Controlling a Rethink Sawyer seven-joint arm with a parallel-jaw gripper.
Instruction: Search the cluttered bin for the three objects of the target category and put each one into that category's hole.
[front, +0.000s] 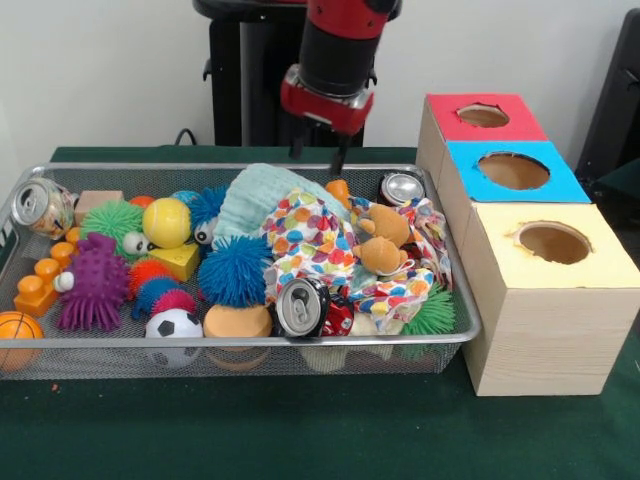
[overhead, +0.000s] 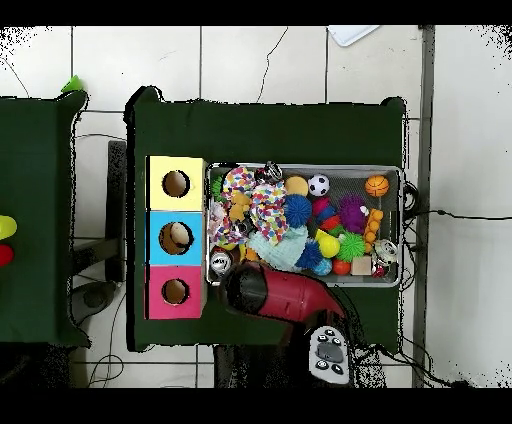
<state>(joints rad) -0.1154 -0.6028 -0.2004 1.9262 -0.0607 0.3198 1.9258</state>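
The gripper (front: 320, 158) hangs at the far side of the bin (front: 240, 343), just above its back rim. Two thin dark fingers (front: 339, 158) point down with a clear gap between them, so the claw stands open and holds nothing. One fingertip ends just over a small orange plush piece (front: 340, 190) that sticks up behind a pale green knitted cloth (front: 262, 195); whether it touches cannot be told. In the overhead view the red arm (overhead: 285, 293) covers the claw.

The wire-mesh bin is packed full. Near its right end a brownish-orange plush animal (front: 384, 240) lies on a cloth printed with coloured dots (front: 310, 240). A drink can (front: 301, 306) lies at the near rim, a second can (front: 401, 187) at the far right corner, and a third can (front: 43, 207) at the far left corner. Left of the cloths lie a blue spiky ball (front: 234, 270), a purple knobbly toy (front: 95, 283), a green spiky ball (front: 112, 220), a yellow ball (front: 166, 222), orange plastic bricks (front: 40, 285), a small football (front: 173, 327) and a small basketball (front: 18, 333).

Just right of the bin stand three pale wooden boxes in a row. The red-surround hole (front: 483, 115) is the farthest one, nearest the robot; its inside is in shadow. Next come the blue-surround hole (front: 514, 170), where the overhead view shows something pale inside, and the yellow-surround hole (front: 553, 242).
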